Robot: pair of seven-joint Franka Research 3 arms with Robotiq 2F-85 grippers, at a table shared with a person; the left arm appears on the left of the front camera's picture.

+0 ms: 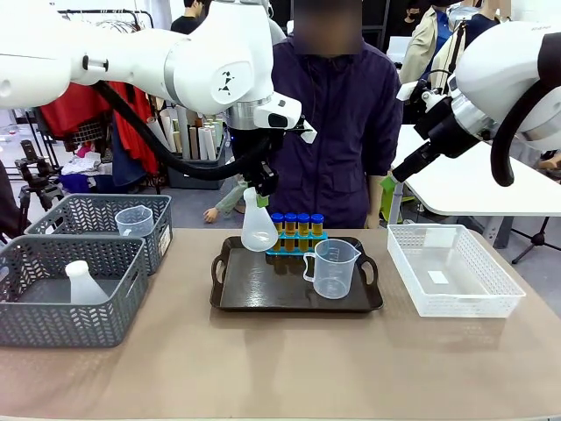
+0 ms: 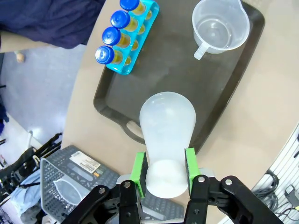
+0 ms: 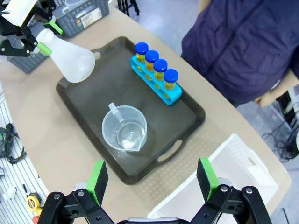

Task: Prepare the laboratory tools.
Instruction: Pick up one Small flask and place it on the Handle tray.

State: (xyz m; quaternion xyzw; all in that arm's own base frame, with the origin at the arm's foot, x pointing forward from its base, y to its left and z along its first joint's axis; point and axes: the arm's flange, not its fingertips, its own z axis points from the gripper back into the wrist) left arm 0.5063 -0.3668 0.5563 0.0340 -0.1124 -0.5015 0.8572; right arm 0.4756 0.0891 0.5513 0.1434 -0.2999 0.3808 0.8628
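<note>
My left gripper (image 1: 259, 195) (image 2: 164, 170) is shut on the neck of a whitish conical flask (image 1: 259, 230) (image 2: 167, 135) (image 3: 70, 58). The flask hangs base down over the left rear part of the dark tray (image 1: 263, 294) (image 2: 168, 74) (image 3: 88, 100). On the tray, several yellow-filled tubes with blue caps (image 1: 298, 226) (image 2: 119, 32) (image 3: 156, 70) stand in a blue rack at the back. A clear beaker with a handle (image 1: 333, 267) (image 2: 219, 28) (image 3: 124, 128) stands at the tray's right. My right gripper (image 3: 152, 179) is open high above the tray's right end, holding nothing.
Two grey mesh baskets (image 1: 53, 316) stand at the left, one with another flask (image 1: 85, 282), the other with another beaker (image 1: 133, 219). A white lattice basket (image 1: 451, 267) (image 3: 224, 186) sits to the right of the tray. A person (image 1: 333, 114) stands at the far side.
</note>
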